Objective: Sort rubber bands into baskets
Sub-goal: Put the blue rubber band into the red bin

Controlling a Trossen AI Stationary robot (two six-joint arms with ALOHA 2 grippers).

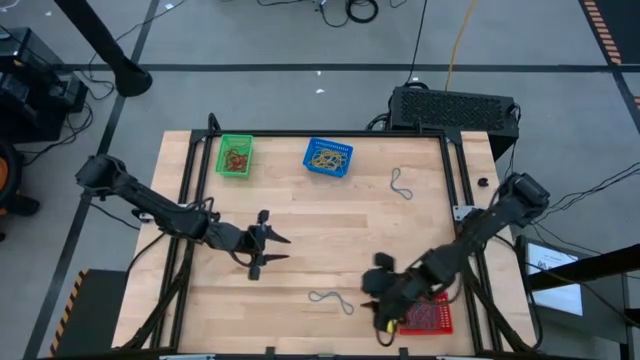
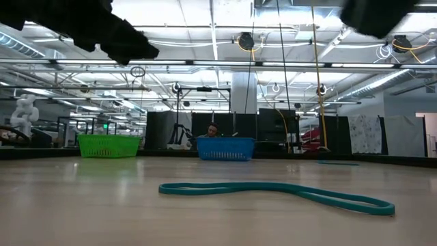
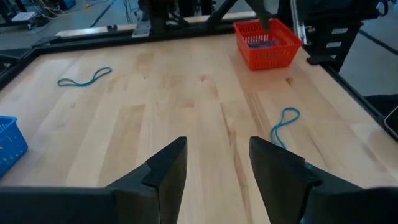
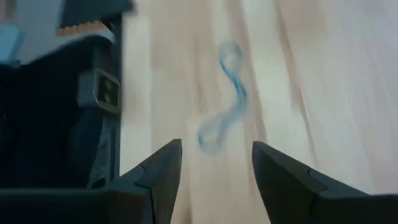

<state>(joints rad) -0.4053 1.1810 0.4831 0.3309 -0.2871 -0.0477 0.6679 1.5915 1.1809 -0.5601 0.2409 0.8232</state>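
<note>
A: Two teal bands lie loose on the desk [image 1: 300,250]: one band [image 1: 331,300] near the front edge, another band [image 1: 401,184] at the back right. The green basket [image 1: 235,156] and blue basket [image 1: 328,157] sit at the back, already holding some bands; the red basket [image 1: 428,315] sits at the front right.

B: We judge these bands light, limp and flat, so we should pinch one strand low against the wood.

A: Our left claw [image 1: 270,249] hangs wide and empty at mid-desk. Our right claw [image 1: 384,322] is spread and empty too, just beside the red basket.

B: Nothing lies between the claws and the bands; the black box [image 1: 452,108] sits behind the desk.
</note>
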